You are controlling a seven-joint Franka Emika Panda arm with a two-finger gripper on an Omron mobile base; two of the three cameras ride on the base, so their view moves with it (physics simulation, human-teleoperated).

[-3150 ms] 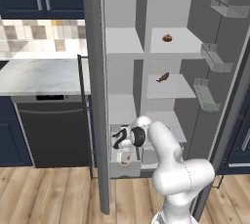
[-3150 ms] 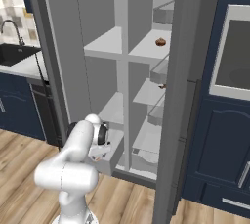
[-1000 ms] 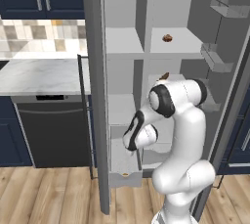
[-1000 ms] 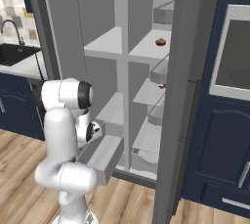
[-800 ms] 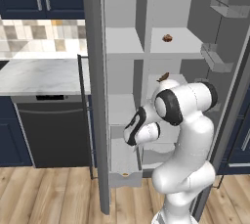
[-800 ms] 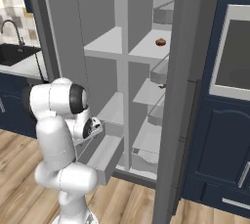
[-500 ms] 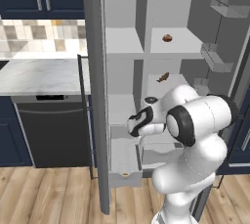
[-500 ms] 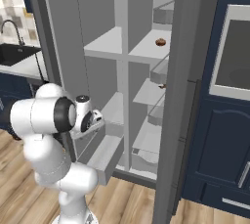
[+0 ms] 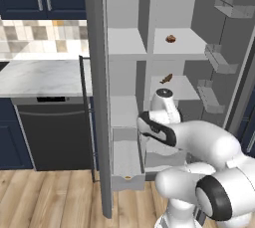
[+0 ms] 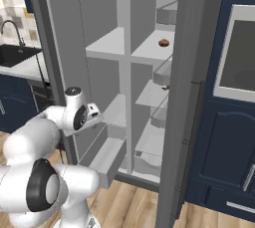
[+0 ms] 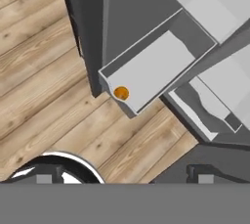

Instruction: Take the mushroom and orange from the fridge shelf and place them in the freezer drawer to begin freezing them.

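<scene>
The orange (image 11: 121, 92) lies at the front of the pulled-out freezer drawer (image 11: 161, 59), at the centre of the hand view. The mushroom (image 9: 171, 39) sits on the fridge shelf (image 9: 184, 48), at 1 o'clock. Whether the pincer is open, I cannot tell.

Glossy white rounded arm (image 9: 209, 142) segments, bulbous shell casings, dark grey-black bands at the joints, small round grey cap on one white joint (image 10: 73, 91)

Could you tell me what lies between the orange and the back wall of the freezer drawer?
Nothing: in the hand view the orange sits at the front of the freezer drawer, and the floor behind it is bare.
</scene>
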